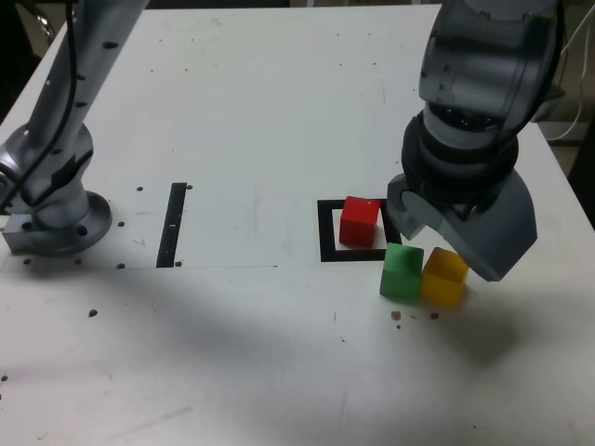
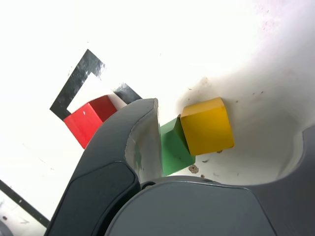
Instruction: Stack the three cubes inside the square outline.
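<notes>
Risk: open end effector point(image 2: 216, 152) straddles touching green cube point(image 2: 173, 147) and yellow cube point(image 2: 206, 125).
Closing may trap both, or shove one.

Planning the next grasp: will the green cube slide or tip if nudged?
The green cube looks rigid and flat-faced, so probably slides rather than rolls. It touches the yellow cube, so a push likely shifts both.

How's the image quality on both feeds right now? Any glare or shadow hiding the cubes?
Exterior view: even light and sharp; the arm casts a soft shadow over the table in front, but the red cube, green cube and yellow cube read clearly. Wrist view: the tabletop is blown out to white, the gripper blocks the lower frame and part of the green cube; yellow cube is clear.
</notes>
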Robot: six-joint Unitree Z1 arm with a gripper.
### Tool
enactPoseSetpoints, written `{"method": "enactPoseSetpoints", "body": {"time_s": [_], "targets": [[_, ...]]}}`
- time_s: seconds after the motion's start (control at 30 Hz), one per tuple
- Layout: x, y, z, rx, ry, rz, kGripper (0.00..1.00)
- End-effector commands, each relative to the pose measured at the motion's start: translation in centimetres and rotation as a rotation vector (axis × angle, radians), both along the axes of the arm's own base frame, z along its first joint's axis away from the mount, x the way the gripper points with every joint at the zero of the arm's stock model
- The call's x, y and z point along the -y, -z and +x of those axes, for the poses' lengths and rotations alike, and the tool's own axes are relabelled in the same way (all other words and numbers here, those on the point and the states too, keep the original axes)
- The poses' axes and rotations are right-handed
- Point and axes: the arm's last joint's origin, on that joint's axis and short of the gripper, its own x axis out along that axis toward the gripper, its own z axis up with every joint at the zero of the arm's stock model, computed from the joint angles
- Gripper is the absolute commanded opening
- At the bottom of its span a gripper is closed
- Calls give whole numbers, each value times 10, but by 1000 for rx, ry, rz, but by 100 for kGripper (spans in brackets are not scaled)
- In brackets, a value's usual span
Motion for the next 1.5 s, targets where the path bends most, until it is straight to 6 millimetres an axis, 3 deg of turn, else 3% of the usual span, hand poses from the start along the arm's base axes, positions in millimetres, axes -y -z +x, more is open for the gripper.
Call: {"method": "enactPoseSetpoints", "body": {"time_s": [0.0, 0.77, 1.1, 1.27, 1.47], "targets": [[0, 2, 1, 14, 3, 6, 99], [-3, 37, 5, 56, 36, 78, 95], [-2, 44, 2, 27, 40, 56, 92], [-3, 40, -1, 18, 44, 37, 85], [1, 38, 4, 36, 43, -9, 66]]}}
